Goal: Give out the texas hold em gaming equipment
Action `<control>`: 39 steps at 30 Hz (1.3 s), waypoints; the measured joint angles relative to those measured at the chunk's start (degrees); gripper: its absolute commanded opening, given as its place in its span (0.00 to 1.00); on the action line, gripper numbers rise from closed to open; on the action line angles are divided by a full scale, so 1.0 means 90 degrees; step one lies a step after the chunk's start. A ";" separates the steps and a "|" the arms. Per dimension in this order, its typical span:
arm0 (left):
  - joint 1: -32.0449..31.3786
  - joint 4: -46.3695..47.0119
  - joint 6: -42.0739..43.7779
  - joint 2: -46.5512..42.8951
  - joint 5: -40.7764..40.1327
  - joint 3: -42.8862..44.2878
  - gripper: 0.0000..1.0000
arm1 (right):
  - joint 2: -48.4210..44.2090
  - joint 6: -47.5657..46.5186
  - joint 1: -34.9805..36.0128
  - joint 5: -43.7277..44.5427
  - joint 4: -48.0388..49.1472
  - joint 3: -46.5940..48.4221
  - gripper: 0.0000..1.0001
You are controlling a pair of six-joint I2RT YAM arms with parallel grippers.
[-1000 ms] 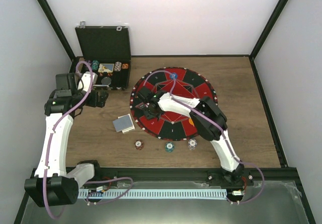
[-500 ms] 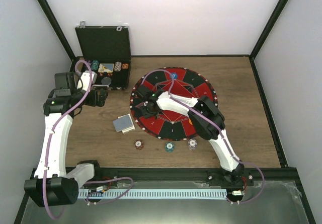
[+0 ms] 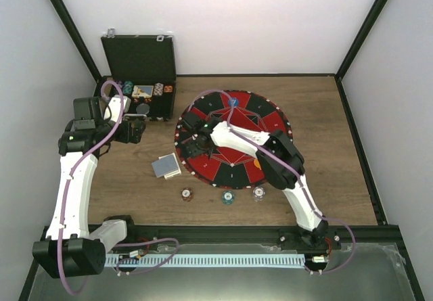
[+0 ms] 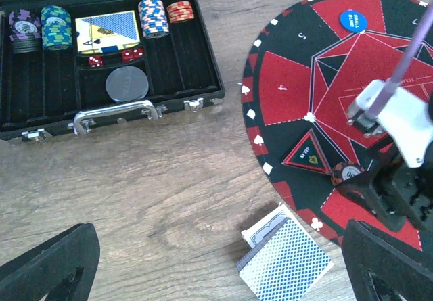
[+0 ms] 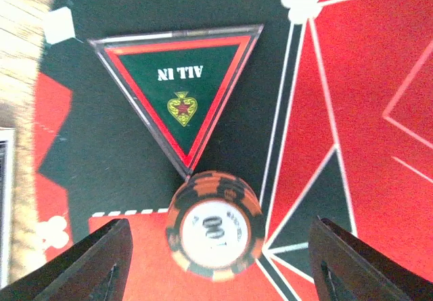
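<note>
The right gripper [image 5: 216, 264] hangs with its jaws apart on either side of a striped orange-brown poker chip [image 5: 214, 232], touching neither edge. The chip lies flat on the round red-and-black mat [image 5: 352, 78], just at one tip of the triangular "ALL IN" marker [image 5: 179, 88]. The left gripper [image 4: 216, 267], jaws wide apart and empty, hovers over the wooden table [image 4: 155, 179] left of the mat. The card deck [image 4: 284, 264] lies beside the mat's left edge. Three more chips [image 3: 228, 197] sit near of the mat, and a blue disc [image 4: 352, 20] rests on its far part. The black case [image 4: 203, 91] lies far left.

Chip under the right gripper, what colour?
Chip: orange and black stripes, white centre; clearest in right wrist view.
</note>
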 measured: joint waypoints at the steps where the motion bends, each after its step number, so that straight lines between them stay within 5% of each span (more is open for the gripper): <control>1: 0.0000 0.0000 0.0000 0.0000 0.0002 0.0000 1.00 | -0.0097 0.0000 0.0036 0.0066 -0.0036 -0.0002 0.75; 9: 0.0000 0.0002 -0.0002 0.0000 0.0095 0.0000 1.00 | -0.1457 0.0255 0.1103 0.0384 -0.0063 -0.0619 0.85; 16: 0.0000 0.0005 -0.0002 0.0000 0.0136 0.0000 1.00 | -0.1671 0.0619 0.2266 0.0199 0.0010 -0.1523 0.84; 39: 0.0000 0.0002 -0.0002 0.0000 0.0117 0.0000 1.00 | -0.0976 0.0702 0.2348 0.0117 0.0102 -0.1588 0.58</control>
